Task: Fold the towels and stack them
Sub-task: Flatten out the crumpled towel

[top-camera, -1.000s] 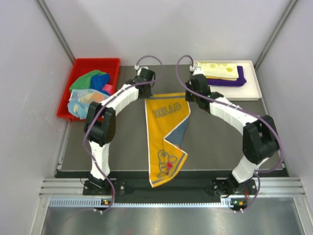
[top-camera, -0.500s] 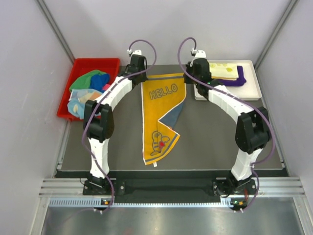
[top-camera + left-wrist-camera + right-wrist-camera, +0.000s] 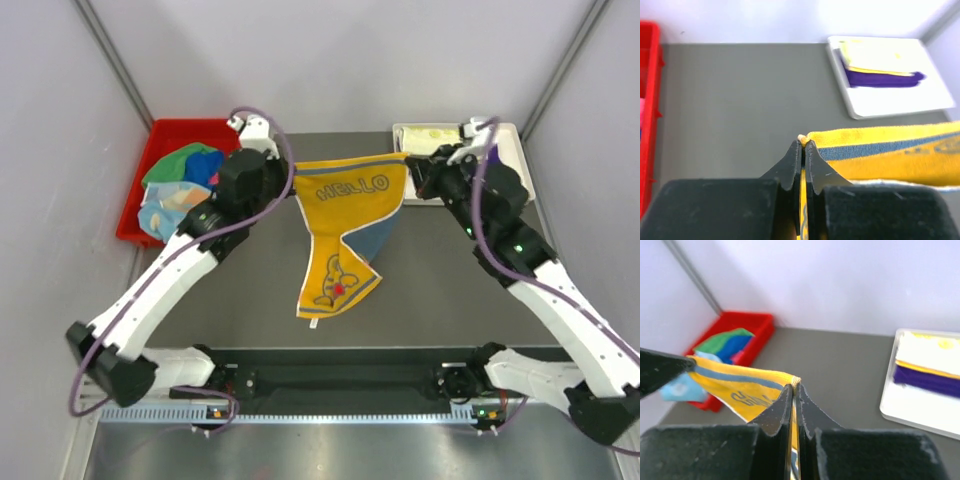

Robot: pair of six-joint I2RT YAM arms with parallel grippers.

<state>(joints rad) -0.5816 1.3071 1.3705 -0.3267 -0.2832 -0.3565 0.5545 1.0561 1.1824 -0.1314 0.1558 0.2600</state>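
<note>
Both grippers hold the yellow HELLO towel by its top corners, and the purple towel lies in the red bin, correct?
No: the purple towel lies on the white tray (left wrist view). The left gripper and right gripper do hold the yellow towel.

I'm working over a dark grey table (image 3: 220,270). Red bin (image 3: 200,130) is sitting at the far left corner, its left side overhanging the grey edge, with crumpled towels (image 3: 180,190) piling inside. White tray (image 3: 900,102) is sitting at the far right corner, carrying a folded yellow towel (image 3: 870,52) lying on a folded purple towel (image 3: 880,78). Low tip of the yellow HELLO towel (image 3: 335,215) is hanging over mid-table; can't tell if it's touching.
</note>
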